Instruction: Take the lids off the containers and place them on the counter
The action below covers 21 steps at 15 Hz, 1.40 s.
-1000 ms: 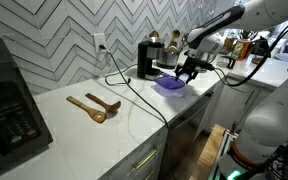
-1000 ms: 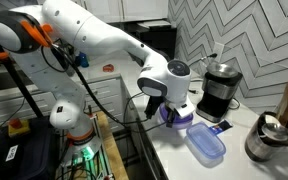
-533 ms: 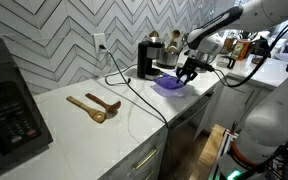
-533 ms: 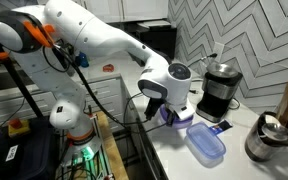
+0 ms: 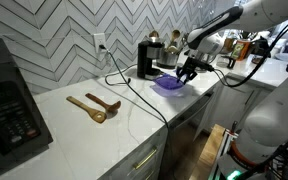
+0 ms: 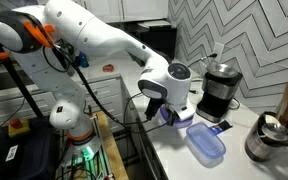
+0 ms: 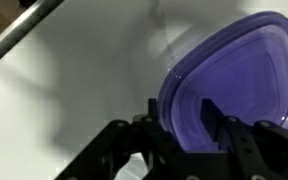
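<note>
The deep purple lid sits on its container on the white counter; it also shows in both exterior views. My gripper is down at the lid's left edge, one jaw outside the rim and one over the lid's top, closing on the rim. The gripper also shows in both exterior views. The lighter blue lid lies on its container farther from the counter's front edge. The tubs under the lids are mostly hidden.
A black coffee machine stands just behind the purple lid, with a cable trailing across the counter. Two wooden spoons lie mid-counter. A black appliance stands at the far end and a metal pot beside the blue lid.
</note>
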{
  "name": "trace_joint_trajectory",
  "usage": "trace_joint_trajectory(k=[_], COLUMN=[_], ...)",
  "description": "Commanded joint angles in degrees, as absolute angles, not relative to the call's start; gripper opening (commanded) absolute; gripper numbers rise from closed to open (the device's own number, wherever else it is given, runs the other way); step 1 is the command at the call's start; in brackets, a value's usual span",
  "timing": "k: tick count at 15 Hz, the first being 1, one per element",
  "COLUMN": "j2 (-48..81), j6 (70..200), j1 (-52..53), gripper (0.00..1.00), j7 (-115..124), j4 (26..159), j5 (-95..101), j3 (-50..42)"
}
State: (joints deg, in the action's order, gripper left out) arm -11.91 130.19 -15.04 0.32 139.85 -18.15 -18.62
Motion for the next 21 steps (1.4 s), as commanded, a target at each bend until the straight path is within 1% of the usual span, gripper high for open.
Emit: trace_joint_trajectory(k=[1, 2, 3, 5, 6, 7, 8, 9, 10, 11, 12, 21], j2=[-12.04, -12.07, -12.06, -12.07, -12.12, -12.14, -12.21, -12.21, -12.24, -12.3, -12.35, -15.73], j6=[131.47, 131.43, 131.45, 131.53, 131.53, 131.6, 131.71, 131.74, 131.74, 131.64, 131.66, 129.94], j1=[-15.39, -15.36, -15.38, -15.37, -15.33, -15.35, -15.34, -15.35, -15.39, -15.32, -15.31, -14.87], gripper=[0.41, 0.38, 0.32, 0.27, 0.18, 0.17, 0.04, 0.0, 0.0, 0.02, 0.01, 0.02], j7=[-0.77, -0.92, -0.88, -0.9, -1.07, -0.99, -1.0, -1.0, -0.88, -1.08, -1.09, -0.68], j4=[140.65, 140.64, 140.64, 140.69, 140.7, 140.72, 140.81, 140.84, 140.87, 140.89, 140.89, 140.18], j5=[-19.37, -19.46, -19.38, -19.41, -19.55, -19.43, -19.48, -19.46, -19.37, -19.61, -19.64, -16.22], j3=[-18.81, -18.84, -18.83, -18.82, -18.85, -18.82, -18.81, -18.82, -18.81, -18.85, -18.84, -16.95])
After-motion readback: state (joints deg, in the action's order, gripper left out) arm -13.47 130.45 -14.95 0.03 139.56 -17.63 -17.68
